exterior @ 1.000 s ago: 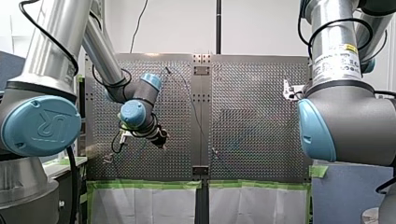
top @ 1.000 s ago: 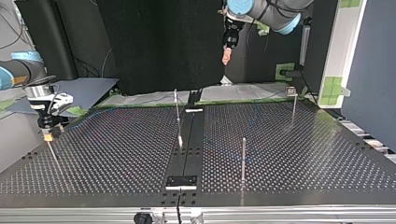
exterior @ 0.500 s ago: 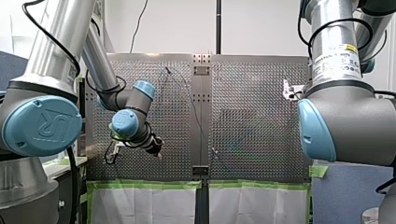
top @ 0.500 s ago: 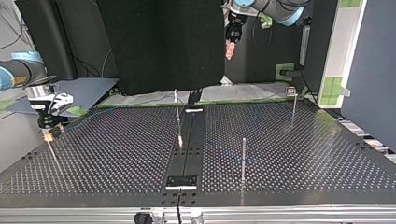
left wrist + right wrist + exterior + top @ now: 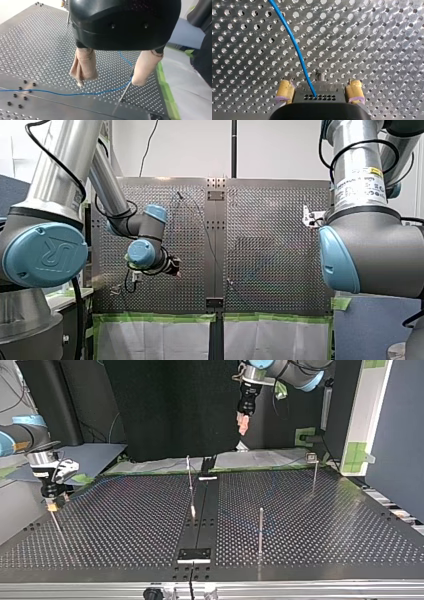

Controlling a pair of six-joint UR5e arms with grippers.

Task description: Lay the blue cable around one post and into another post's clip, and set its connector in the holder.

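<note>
**Blue cable** [image 5: 75, 94]: thin, bright blue, smooth jacket.

**Left wrist view**
- The cable lies flat on the perforated table [image 5: 37, 50] in a long shallow curve under my left gripper [image 5: 108, 82].
- It bends beside a thin metal post [image 5: 124, 90] and runs on toward the table's far edge. Contact with that post: cannot tell.
- The beige pads [image 5: 83, 66] stand wide apart with nothing between them, well above the cable.

**Right wrist view**
- The cable arcs down across the holes and passes between the yellow pads [image 5: 284, 91] of my right gripper [image 5: 319, 93].
- It drops from sight at a dark perforated block [image 5: 322, 96] between them.
- The pads are spread, and neither touches the cable.
- A short metal stud [image 5: 320, 75] stands just ahead of the block, beside the cable.

**Top view, which shows what the wrist views do not**
- The left gripper hangs high over the table's far edge, near the middle.
- The right gripper sits low near the edge at that view's left.
- A centre post [image 5: 190, 485] and a near post [image 5: 260, 530] stand upright.
- A clip-headed post [image 5: 314, 471] stands toward the far corner at the view's right.
- The cable shows here only as a faint blue trace.

**Front view**: the cable shows as a thin line on the perforated panel, left of the centre strip.
</note>
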